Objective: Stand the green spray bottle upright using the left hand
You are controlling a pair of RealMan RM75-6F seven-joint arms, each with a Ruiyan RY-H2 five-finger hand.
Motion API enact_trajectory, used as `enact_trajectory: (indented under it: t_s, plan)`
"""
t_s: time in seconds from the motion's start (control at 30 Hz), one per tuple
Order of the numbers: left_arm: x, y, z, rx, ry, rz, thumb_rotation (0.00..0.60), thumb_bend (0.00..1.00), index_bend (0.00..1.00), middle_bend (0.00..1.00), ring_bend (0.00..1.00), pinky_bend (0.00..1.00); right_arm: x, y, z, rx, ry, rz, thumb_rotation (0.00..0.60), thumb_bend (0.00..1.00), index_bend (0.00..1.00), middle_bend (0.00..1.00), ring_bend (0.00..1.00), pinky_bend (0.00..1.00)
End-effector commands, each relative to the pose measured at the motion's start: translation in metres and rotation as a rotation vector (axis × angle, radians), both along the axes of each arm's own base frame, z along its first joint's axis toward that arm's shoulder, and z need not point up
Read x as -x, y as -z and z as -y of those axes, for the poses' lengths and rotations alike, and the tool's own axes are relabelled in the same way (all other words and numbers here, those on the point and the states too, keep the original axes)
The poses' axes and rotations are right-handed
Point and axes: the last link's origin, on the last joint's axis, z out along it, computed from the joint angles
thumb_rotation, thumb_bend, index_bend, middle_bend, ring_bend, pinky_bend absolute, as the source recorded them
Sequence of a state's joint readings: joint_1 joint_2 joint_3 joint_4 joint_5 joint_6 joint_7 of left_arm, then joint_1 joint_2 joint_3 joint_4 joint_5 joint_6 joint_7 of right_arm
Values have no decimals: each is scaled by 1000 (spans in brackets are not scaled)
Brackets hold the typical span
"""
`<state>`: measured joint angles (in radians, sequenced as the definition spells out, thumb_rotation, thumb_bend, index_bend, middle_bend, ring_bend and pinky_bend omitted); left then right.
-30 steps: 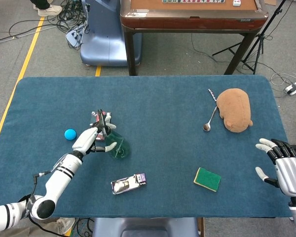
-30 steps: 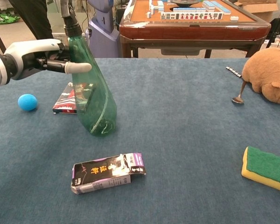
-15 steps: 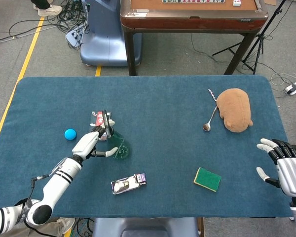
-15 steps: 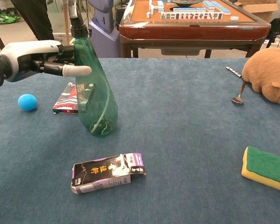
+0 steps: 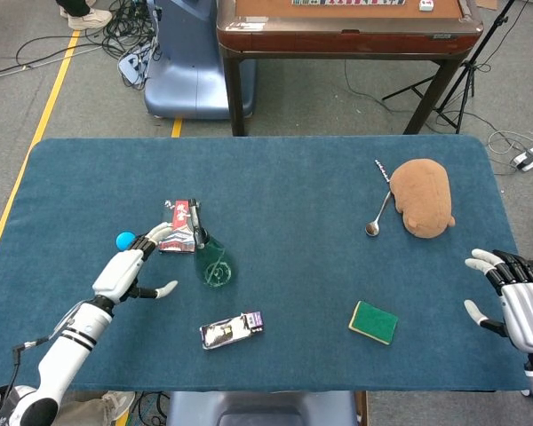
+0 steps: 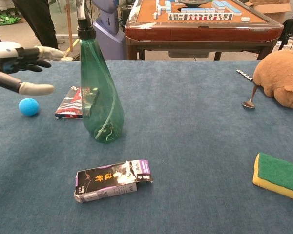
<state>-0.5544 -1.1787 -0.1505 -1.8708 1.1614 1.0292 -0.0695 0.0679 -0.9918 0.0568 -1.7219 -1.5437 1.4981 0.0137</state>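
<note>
Blue felt table (image 5: 338, 177) around us, we see the green spray bottle (image 6: 98, 92) standing upright near our left side, long axis vertical. Our left hand (image 5: 129, 266) hangs just left of it, fingers spread, holding nothing. Our right hand (image 5: 515, 306), likewise empty and spread, sits far across the table.

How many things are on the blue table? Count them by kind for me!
Spray bottle: 1
Ball: 1
Small boxes: 2
Spoon: 1
Plush toy: 1
Sponge: 1
Striped stick: 1
Total: 8
</note>
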Motion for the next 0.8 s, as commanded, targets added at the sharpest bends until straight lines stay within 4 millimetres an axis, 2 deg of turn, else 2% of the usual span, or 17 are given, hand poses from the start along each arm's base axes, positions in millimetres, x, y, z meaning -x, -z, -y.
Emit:
enact_trajectory:
  t_s: [0.03,0.23,0.47,0.8]
  plan:
    - [24,-16,13,-69,-21,-46,600,282,0,0,0,0,2,1,1,-4,2,2,600,249,293,232,137,175]
    - [52,-37,24,-213,-39,-140,600,283,15,0,0,0,5,2,4,-13,7,3,600,249,293,232,137,175]
    - [78,-54,43,-382,-21,-371,600,283,53,0,0,0,10,5,8,-20,11,11,600,251,293,232,137,175]
    - [85,-54,80,-386,-30,-501,600,282,53,0,0,0,9,11,13,-47,2,38,600,251,293,232,137,175]
